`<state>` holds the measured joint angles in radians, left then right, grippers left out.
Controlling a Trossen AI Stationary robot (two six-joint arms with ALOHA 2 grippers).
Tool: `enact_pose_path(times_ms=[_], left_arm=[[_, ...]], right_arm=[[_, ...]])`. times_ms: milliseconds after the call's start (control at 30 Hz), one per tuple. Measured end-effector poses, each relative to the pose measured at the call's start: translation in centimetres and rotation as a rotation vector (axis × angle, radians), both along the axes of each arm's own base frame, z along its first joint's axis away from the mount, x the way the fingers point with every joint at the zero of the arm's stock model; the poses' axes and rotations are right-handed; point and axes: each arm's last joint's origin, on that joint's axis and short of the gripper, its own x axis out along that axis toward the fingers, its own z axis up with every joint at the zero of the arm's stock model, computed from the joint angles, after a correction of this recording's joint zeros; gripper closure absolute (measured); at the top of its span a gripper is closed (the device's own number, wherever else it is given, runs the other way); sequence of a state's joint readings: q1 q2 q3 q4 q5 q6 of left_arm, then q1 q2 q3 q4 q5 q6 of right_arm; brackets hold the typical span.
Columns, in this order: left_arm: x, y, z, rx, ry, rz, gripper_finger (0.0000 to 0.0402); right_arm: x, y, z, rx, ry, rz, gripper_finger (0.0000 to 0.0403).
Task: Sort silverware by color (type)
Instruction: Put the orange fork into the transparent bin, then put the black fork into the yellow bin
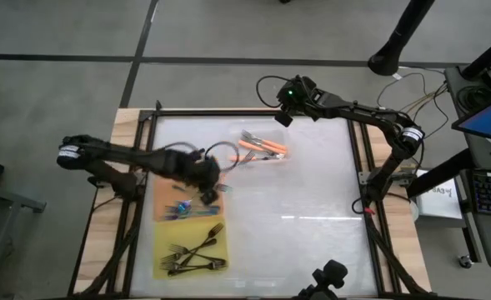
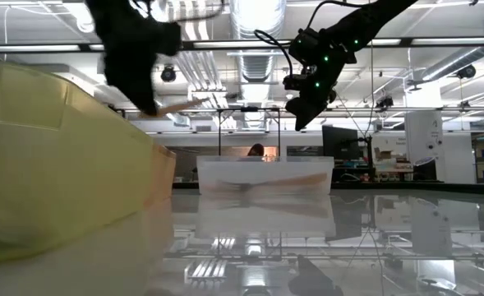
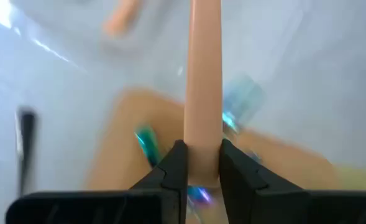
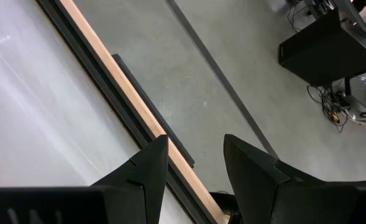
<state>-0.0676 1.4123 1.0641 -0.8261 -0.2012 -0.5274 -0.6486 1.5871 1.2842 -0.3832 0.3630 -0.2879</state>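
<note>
While left gripper (image 3: pixel 198 165) clamps orange fork (image 3: pixel 204 81), handle points straight ahead.

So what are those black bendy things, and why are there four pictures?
They are two robot arms at a table, each ending in two fingers. One picture looks down from above, one looks across at table height, and two come from little cameras on the arms' wrists. The robot is sorting forks by color. The left gripper is shut on an orange fork and holds it above the orange mat, where teal forks lie. Black forks lie on the yellow mat, and more orange forks sit in the clear tray. The right gripper waits, open, over the table's far edge.
</note>
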Motion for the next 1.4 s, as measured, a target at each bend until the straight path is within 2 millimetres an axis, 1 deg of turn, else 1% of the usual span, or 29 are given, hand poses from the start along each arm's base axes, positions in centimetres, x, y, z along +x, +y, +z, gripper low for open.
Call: enact_pose_path(times_ms=[133, 233, 300, 367, 500, 600, 767, 933, 1067, 1133, 1333, 1400], left_arm=[[1.9, 4.1, -1.1, 0.062, -0.029, -0.010, 0.0357], [3.1, 6.9, -1.6, 0.053, -0.037, -0.013, 0.0357], [3.8, 8.4, -1.7, 0.061, -0.022, -0.016, 0.0357], [4.9, 9.5, -1.7, 0.095, -0.003, -0.042, 0.0357], [7.2, 10.7, -1.9, 0.164, 0.096, -0.128, 0.0357], [8.4, 11.5, -1.9, 0.186, 0.169, -0.189, 0.0357], [9.9, 12.9, -2.3, 0.210, 0.175, -0.243, 0.0357], [10.6, 13.7, -3.3, 0.175, 0.163, -0.218, 0.0354], [10.7, 13.8, -3.8, 0.197, 0.189, -0.195, 0.0307], [10.7, 13.8, -3.9, 0.208, 0.200, -0.194, 0.0291], [10.7, 13.8, -3.8, 0.214, 0.204, -0.175, 0.0286], [10.1, 13.6, -3.5, 0.194, 0.234, -0.156, 0.0287]], right_arm=[[0.0, 0.0, 0.0, 0.000, 0.000, 0.000, 0.0255], [0.0, 0.0, 0.0, 0.000, 0.000, 0.000, 0.0255], [0.0, 0.0, 0.0, 0.000, 0.000, 0.000, 0.0255], [0.0, 0.0, 0.0, 0.000, 0.000, 0.000, 0.0255], [0.0, 0.0, 0.0, 0.000, 0.000, 0.000, 0.0255], [0.0, 0.0, 0.0, 0.000, 0.000, 0.001, 0.0255], [0.0, 0.0, 0.0, 0.000, 0.000, 0.000, 0.0255], [0.0, 0.0, 0.0, 0.000, 0.000, 0.000, 0.0255], [0.0, 0.0, 0.0, 0.000, 0.000, 0.000, 0.0255], [0.0, 0.0, 0.0, 0.000, 0.000, 0.000, 0.0255], [0.0, 0.0, 0.0, 0.000, 0.000, 0.000, 0.0255], [0.0, 0.0, 0.0, 0.000, 0.000, 0.000, 0.0255]])
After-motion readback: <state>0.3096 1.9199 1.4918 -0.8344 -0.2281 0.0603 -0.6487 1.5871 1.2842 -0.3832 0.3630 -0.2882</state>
